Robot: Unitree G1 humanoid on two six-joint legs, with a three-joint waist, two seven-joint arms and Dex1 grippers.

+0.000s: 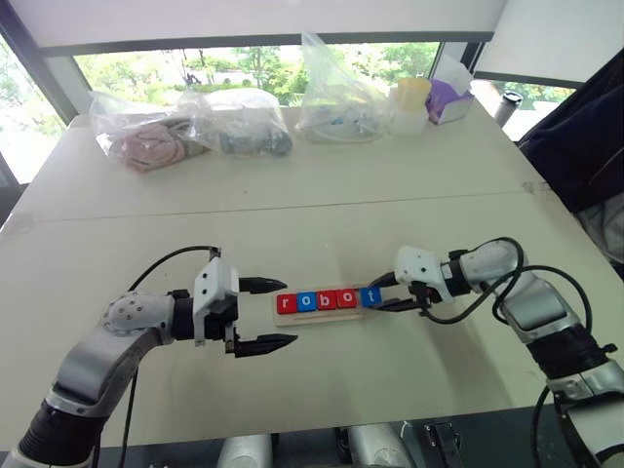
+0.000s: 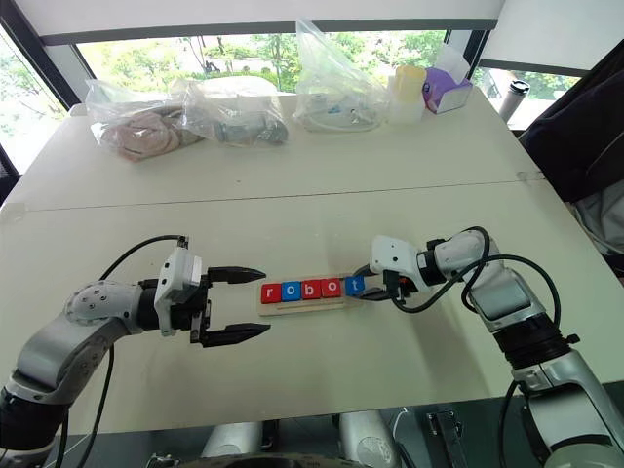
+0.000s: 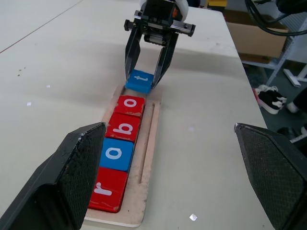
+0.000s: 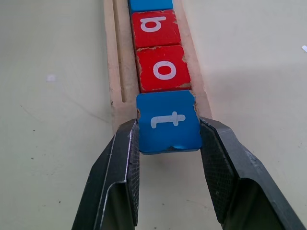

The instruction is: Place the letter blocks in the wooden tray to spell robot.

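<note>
Left gripper (image 1: 265,315) hovers just off the left end of the wooden tray (image 1: 292,318), its two black fingers spread wide with nothing between them. On the white table (image 1: 322,219) the tray carries four letter blocks in a row: a red r (image 1: 286,303), a blue o (image 1: 307,301), a red b (image 1: 328,300) and a red o (image 1: 348,299). At the tray's right end, the blue t (image 4: 169,121) sits pinched between the fingers of the right gripper (image 4: 169,143), just clear of the red o. Clear bags (image 1: 234,122) lie along the table's far edge.
</note>
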